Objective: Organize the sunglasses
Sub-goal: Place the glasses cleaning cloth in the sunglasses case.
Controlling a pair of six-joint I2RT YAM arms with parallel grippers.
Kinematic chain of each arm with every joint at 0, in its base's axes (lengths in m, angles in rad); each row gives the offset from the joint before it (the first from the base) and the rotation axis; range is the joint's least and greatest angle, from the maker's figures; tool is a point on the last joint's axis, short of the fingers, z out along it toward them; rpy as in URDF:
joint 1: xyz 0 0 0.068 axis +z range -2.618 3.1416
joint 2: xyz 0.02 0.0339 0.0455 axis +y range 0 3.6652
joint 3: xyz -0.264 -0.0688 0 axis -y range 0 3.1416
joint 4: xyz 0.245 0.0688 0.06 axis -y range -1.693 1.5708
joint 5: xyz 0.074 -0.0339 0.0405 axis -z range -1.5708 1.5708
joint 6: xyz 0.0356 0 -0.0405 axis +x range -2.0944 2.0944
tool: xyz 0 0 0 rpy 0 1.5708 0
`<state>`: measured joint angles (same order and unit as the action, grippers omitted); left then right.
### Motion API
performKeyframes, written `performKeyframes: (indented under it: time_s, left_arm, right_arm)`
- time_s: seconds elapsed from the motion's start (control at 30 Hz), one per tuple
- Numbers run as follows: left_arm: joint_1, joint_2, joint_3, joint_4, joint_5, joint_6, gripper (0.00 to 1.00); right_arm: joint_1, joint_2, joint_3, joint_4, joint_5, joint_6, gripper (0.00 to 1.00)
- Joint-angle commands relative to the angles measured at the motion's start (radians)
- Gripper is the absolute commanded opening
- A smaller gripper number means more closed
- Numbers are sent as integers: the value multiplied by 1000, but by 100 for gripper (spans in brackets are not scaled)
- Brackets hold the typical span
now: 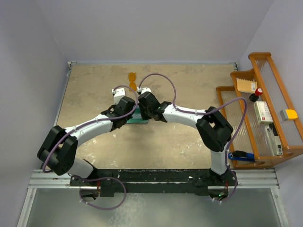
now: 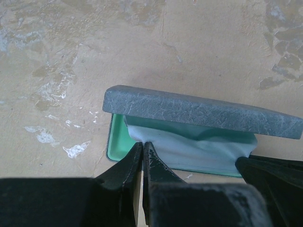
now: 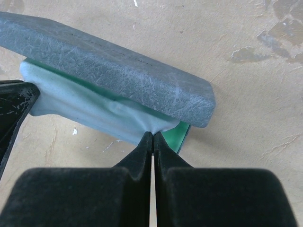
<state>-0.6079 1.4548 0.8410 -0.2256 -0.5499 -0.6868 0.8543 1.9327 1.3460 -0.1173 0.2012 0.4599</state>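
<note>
You see a tan table (image 1: 199, 90) where both arms meet over the grey-blue case (image 2: 199, 111), its lid raised. Your left gripper (image 2: 143, 145) is pinched closed on one end of the pale cloth (image 2: 189, 144); your right gripper (image 3: 152, 136) pinches the other end. The sunglasses (image 1: 132, 79) lie outside the case, just beyond the grippers.

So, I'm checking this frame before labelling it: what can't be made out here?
- Inside of the case: in both wrist views, covered by the grey lid and the pale cloth.
- Rest of the case: in the top view, under the left claw and right claw; only a teal edge shows.
- The sunglasses: top view only, too small to tell folded or open.
</note>
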Motion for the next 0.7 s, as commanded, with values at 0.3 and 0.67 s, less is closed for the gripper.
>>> performKeyframes:
  time_s: [0.3, 0.67]
  left_arm:
    - [17, -1, 16, 62, -10, 21, 0]
    - [20, 38, -3, 73, -2, 10, 0]
  right_arm:
    - [-18, -13, 44, 34, 34, -37, 0]
    - [-31, 20, 18, 59, 2, -25, 0]
